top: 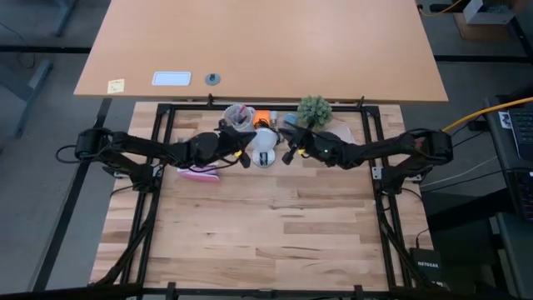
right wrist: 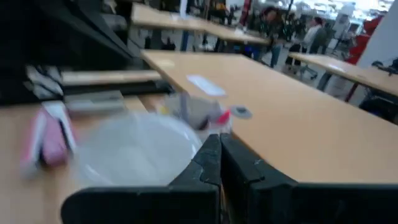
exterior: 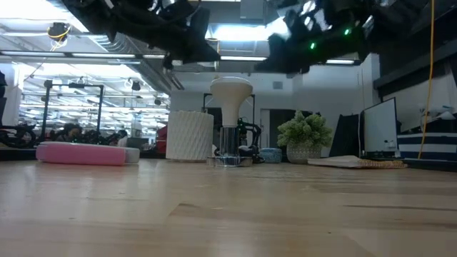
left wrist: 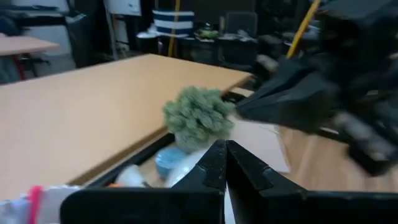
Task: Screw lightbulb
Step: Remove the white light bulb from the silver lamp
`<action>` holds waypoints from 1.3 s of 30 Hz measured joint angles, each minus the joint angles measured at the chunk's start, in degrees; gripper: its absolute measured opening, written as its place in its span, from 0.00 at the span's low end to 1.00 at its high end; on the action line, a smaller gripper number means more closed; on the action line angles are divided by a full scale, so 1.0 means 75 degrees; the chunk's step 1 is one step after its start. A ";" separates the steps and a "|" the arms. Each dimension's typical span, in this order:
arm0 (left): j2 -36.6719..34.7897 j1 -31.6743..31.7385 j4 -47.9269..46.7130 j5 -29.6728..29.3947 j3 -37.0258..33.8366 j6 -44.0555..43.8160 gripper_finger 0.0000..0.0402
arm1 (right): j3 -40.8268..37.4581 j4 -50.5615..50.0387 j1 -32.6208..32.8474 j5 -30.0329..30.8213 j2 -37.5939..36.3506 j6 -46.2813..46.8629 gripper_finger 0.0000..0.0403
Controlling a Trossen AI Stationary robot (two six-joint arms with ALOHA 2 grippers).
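lightbulb [exterior: 230, 91]: white frosted globe, upright, globe up, screw end down in a silvery round fitting [exterior: 228, 148] on the wooden table [exterior: 228, 214]. Screw base itself can't be made out. High view: white round shape [top: 265, 148] at the table's far-middle, among the clutter along the far edge. Right wrist view: pale blurred dome [right wrist: 134, 149], close. Nothing touches the globe in the low view.

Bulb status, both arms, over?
Left gripper and right gripper: jaws shut, empty, above the bulb. Bulb upright on the fitting. Cup close behind.
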 joint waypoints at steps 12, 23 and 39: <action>-0.0189 0.0999 -0.0365 -0.0300 0.0003 -0.0043 0.00 | 0.0000 -0.0040 0.1709 -0.0691 -0.0349 0.0588 0.01; -0.0079 0.1249 -0.1032 0.0789 0.0006 -0.0435 0.00 | 0.0000 0.0436 0.1318 -0.0137 0.0686 0.0613 0.01; -0.0059 0.1086 -0.1802 0.1352 0.0017 -0.1144 0.00 | 0.0000 0.0373 0.0572 -0.0141 0.0700 0.0681 0.01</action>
